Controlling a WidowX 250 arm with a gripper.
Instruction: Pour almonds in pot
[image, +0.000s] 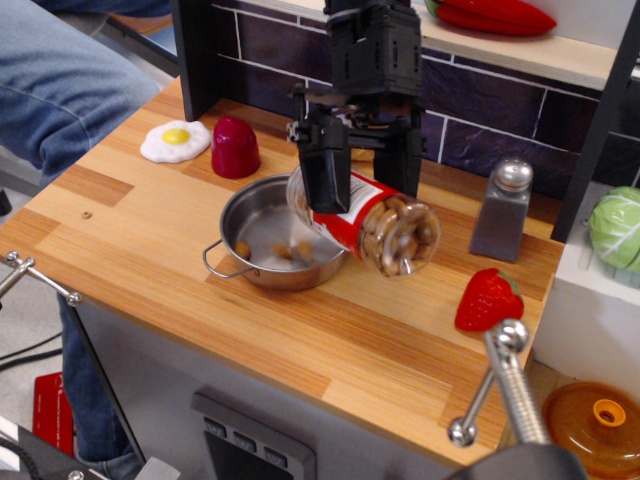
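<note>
My gripper (358, 190) is shut on a clear jar (365, 222) with a red-and-white label. The jar lies tilted almost on its side, its mouth over the pot and its base toward the camera. Brown almonds (400, 238) fill the jar's raised end. The pot (272, 233) is a shallow shiny steel pan with wire loop handles, in the middle of the wooden counter. A few almonds (291, 251) lie in or fall into the pot.
A red strawberry (488, 298) lies right of the jar. A grey salt shaker (502, 209) stands behind it. A fried egg (175, 139) and a dark red object (235, 146) sit at the back left. An orange lidded container (596, 423) is at the lower right.
</note>
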